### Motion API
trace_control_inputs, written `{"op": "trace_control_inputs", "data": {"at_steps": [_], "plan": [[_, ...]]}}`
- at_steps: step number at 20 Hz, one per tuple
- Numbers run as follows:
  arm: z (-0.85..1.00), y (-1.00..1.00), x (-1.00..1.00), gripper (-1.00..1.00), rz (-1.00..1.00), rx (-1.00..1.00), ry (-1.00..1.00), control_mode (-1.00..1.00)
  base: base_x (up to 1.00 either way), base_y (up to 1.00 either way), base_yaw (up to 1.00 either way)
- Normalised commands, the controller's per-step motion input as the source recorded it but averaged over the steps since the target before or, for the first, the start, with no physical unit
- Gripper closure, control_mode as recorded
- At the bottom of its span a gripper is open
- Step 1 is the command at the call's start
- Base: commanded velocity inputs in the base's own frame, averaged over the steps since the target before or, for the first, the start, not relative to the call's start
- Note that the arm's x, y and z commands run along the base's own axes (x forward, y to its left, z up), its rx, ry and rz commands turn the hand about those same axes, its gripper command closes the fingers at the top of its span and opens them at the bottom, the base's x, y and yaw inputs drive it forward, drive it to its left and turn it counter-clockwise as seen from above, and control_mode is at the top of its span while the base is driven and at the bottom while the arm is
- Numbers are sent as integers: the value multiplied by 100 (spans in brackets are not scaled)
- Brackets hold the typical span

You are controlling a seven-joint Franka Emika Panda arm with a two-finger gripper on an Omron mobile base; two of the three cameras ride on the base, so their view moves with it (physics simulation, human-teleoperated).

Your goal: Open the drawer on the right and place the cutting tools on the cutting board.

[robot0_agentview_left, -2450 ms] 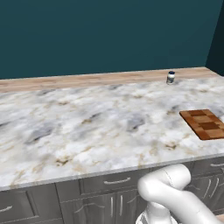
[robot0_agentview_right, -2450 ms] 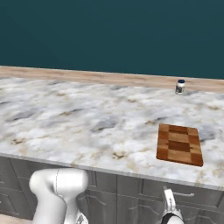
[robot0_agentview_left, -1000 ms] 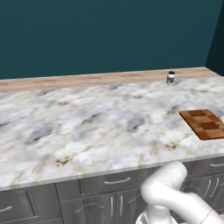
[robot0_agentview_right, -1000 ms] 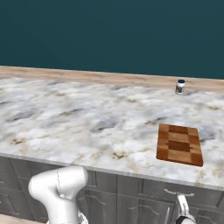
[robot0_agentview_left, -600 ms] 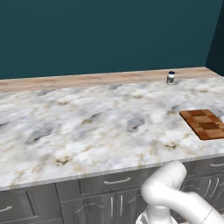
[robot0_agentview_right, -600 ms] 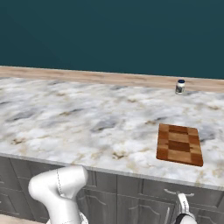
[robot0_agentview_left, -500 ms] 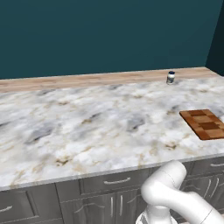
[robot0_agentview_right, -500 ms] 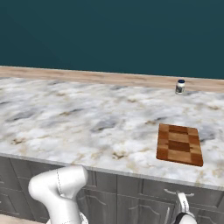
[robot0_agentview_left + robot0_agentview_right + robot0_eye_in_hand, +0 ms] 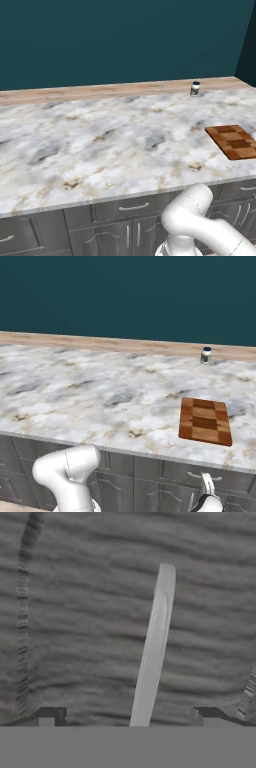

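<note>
The drawer (image 9: 227,476) under the counter's right end is shut, its dark grey front (image 9: 85,627) close before the hand. Its pale metal handle (image 9: 154,647) runs slantwise between my gripper's (image 9: 127,718) two fingertips (image 9: 48,716), which stand wide apart and do not touch it. The gripper is open. Seen from the right base, the gripper (image 9: 206,490) sits low at the drawer front, at the handle (image 9: 200,475). The checkered cutting board (image 9: 205,420) (image 9: 235,141) lies bare on the marble counter above. The cutting tools are hidden.
A small dark-capped jar (image 9: 205,354) (image 9: 195,88) stands at the back of the counter near the wall. More dark grey drawers and doors (image 9: 125,207) run below the counter edge. My white arm (image 9: 67,471) bends low in front of the cabinets.
Over the last seconds the gripper slid right along the cabinet front to the right drawer's handle. In the last half second it has barely moved.
</note>
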Motion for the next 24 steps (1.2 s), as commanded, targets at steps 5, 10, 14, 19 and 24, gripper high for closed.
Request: {"op": "trace_control_inputs", "data": {"at_steps": [5, 10, 14, 19, 24], "plan": [[-10, 0, 10, -100, 0, 0, 0, -100, 0, 0, 0], [-12, -3, 7, -100, 0, 0, 0, -100, 0, 0, 0], [-17, -2, 9, -100, 0, 0, 0, -100, 0, 0, 0], [-18, 0, 11, -100, 0, 0, 0, -100, 0, 0, 0], [-17, 0, 14, -100, 0, 0, 0, -100, 0, 0, 0]]}}
